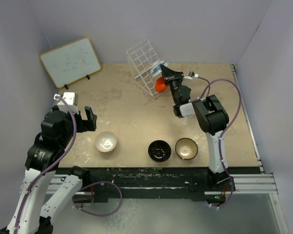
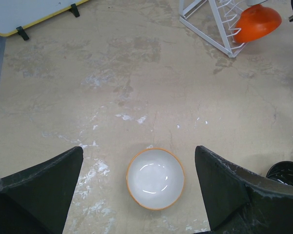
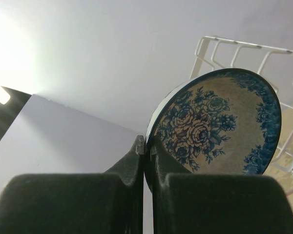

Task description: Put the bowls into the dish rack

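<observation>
Blue-and-white bowl point(image 3: 219, 126), rim pinched in right jaws, should slot upright between dish rack point(image 1: 146, 63) rods; left jaws gape wide.

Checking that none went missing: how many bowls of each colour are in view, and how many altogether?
Cream-white bowl: 1
Orange-red bowl: 1
Black bowl: 1
Brown bowl: 1
Blue-and-white bowl: 1
Total: 5
</observation>
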Controlling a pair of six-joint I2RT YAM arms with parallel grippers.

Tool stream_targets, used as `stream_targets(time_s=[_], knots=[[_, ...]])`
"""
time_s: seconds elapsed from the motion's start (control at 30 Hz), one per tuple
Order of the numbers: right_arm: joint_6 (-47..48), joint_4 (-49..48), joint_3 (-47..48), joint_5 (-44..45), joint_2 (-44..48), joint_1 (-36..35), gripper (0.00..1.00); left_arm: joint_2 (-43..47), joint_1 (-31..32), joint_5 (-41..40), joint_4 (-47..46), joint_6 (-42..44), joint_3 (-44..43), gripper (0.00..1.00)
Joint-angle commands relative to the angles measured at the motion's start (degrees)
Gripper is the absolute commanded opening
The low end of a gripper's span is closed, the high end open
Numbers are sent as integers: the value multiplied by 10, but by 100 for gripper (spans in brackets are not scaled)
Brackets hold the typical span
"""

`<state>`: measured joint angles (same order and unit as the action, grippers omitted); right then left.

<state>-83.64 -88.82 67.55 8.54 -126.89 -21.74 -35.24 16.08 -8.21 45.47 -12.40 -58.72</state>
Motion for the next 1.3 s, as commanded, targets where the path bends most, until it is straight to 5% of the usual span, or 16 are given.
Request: stream_targets(time_s=[0.0,0.9,1.27], knots=[[-14,-221,-3,32,10,-1,0,-3,-4,3,-25,5,-9,99],[-68,-220,26,26,-78,6,0,-1,-4,4,-32,1,0,99],[-83,-219,33,22,-101,6,33,-4,-3,9,-35,-2,5,99]])
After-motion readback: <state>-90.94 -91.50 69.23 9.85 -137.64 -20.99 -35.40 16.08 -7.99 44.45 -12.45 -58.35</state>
